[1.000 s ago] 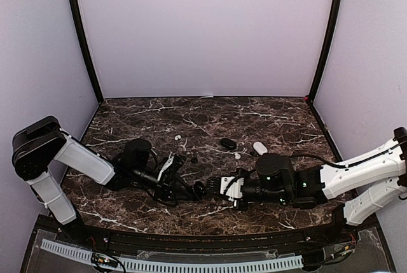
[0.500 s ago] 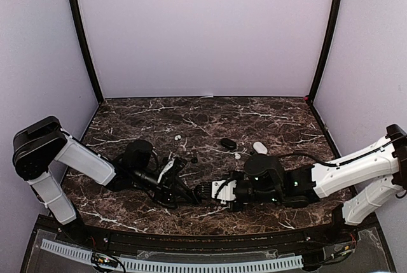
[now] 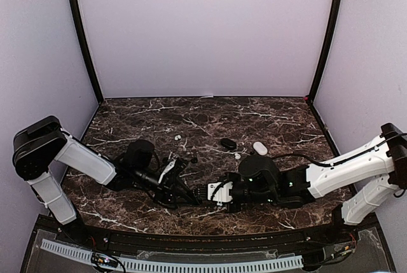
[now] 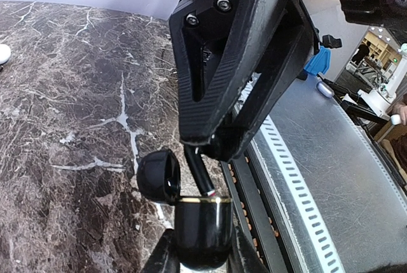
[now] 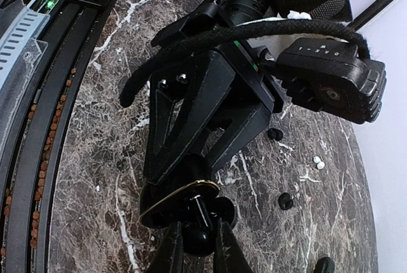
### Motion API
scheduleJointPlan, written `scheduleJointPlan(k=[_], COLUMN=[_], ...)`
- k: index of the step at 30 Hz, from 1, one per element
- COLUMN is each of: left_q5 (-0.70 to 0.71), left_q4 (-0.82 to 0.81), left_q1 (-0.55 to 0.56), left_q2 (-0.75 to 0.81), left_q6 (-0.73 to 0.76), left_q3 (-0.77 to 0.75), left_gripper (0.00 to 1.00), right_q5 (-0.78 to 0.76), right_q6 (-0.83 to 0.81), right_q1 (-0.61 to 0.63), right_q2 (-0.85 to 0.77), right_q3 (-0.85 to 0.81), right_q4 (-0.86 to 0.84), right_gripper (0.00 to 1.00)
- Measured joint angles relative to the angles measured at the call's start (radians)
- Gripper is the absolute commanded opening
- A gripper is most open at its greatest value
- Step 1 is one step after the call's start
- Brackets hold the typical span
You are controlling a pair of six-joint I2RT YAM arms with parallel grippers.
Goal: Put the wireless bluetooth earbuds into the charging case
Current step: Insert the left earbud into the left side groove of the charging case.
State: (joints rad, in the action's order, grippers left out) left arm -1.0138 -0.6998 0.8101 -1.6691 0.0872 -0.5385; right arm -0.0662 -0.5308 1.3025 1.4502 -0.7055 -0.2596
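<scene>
Earbud (image 5: 199, 214), black and glossy, pinched between the closed-down fingers of the right gripper (image 5: 197, 240), its stem angled into the open mouth of the charging case (image 4: 202, 235). Cannot tell whether fully seated; tip hidden at the gold rim. Charging case black, clamped by the fingers of the left gripper (image 4: 202, 255), which press on both sides of its body. Lid (image 4: 158, 176) flipped open, hanging at 10 o'clock of the case body in the left wrist view.

Seen from above: both grippers nose to nose at 6 o'clock of the marble table (image 3: 127, 120), left arm reaching in from 9 o'clock, right arm from 3 o'clock, held case barely visible between them.

Loose on the marble, counted from that meeting point: white earbud (image 3: 177, 137) at 11 o'clock; small black piece (image 3: 194, 158) at 12 o'clock, too small to identify; black oval case (image 3: 227, 143) at 1 o'clock; second white earbud (image 3: 237, 155) just below it; white oval case (image 3: 259, 148) at 2 o'clock. All well apart from the grippers.
</scene>
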Motion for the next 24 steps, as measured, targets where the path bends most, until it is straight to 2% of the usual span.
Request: scheduleJointPlan(k=[13, 24], left_q5=[0.000, 0.019], left_q4=[0.029, 0.084], left_q1=[0.011, 0.012], left_q2=[-0.001, -0.007], left_q6=[0.022, 0.029], left_q3=[-0.008, -0.017], left_gripper=[0.06, 0.05], right_q5=[-0.002, -0.016], right_q6=[-0.014, -0.039], right_q1=[0.000, 0.001], right_q2=[0.011, 0.051], right_q3=[-0.011, -0.077], right_q4=[0.004, 0.101], right_gripper=[0.00, 0.00])
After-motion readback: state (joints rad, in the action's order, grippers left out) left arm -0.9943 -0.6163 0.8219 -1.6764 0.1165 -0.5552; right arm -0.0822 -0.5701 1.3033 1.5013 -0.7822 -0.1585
